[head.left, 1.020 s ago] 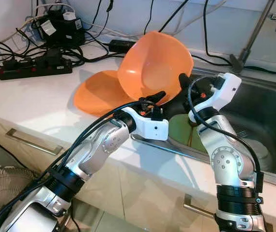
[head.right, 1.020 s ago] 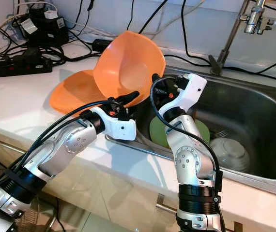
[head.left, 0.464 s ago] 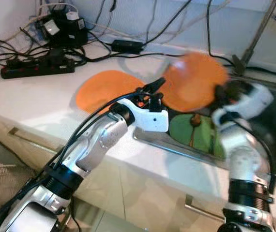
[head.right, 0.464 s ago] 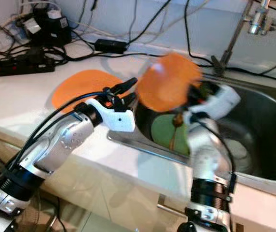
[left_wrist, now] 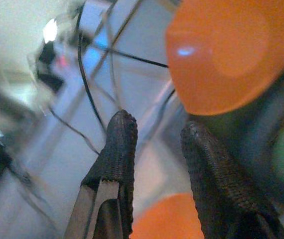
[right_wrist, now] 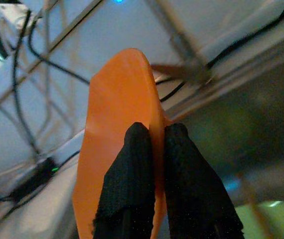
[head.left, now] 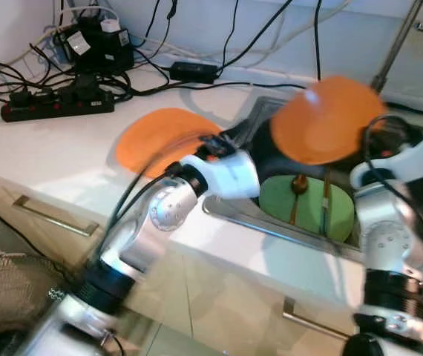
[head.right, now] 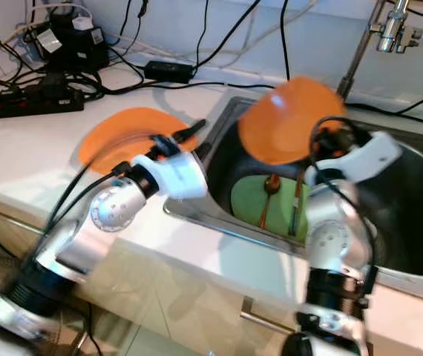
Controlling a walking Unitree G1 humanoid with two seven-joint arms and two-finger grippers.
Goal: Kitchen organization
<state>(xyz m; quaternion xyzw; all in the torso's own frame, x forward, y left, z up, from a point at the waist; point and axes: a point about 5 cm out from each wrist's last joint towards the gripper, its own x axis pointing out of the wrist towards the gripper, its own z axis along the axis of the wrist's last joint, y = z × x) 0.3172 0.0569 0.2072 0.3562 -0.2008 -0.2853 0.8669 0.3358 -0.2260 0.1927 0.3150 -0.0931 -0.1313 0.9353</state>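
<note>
The right claw (right_wrist: 154, 149) had its two black fingers pressed on the rim of a round orange plastic bowl (head.left: 327, 119), held up on edge above the steel sink (head.right: 412, 185), its outline smeared by motion blur. The left claw (left_wrist: 154, 144) stood with its fingers spread and nothing between them, near the sink's corner; in the head views its fingertips were lost in blur. A second orange dish (head.left: 163, 139) lay flat on the white surface (head.left: 56, 159), partly covered by the left arm. In the basin sat one round green plate (head.left: 308, 209) with two thin brown utensils on it, too blurred to identify. At the back were a black power strip (head.left: 56, 105) and tangled cables (head.left: 219, 55).
</note>
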